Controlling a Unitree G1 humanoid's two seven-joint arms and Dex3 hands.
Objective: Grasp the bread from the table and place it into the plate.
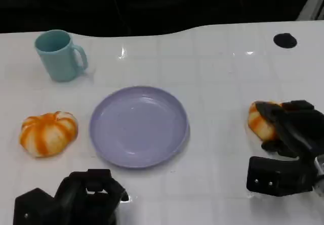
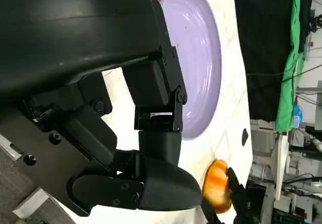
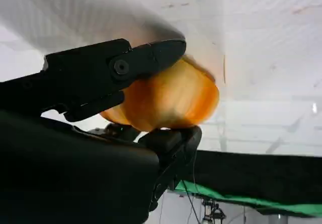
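Note:
An orange-and-white bread (image 1: 259, 124) lies on the white table to the right of the plate, with the fingers of my right hand (image 1: 291, 134) wrapped around it. Up close, the bread (image 3: 171, 100) sits between a finger (image 3: 115, 68) on one side and another finger pressing its opposite side. The lilac plate (image 1: 139, 126) stands in the middle of the table with nothing on it. My left hand (image 1: 76, 199) sits at the near edge, fingers curled in and holding nothing. Its wrist view shows the plate (image 2: 198, 58) and the held bread (image 2: 217, 186) beyond it.
A second, pumpkin-shaped bread (image 1: 48, 133) lies left of the plate. A light blue mug (image 1: 59, 55) stands at the back left. A small black disc (image 1: 285, 40) lies at the back right, near the table's far edge.

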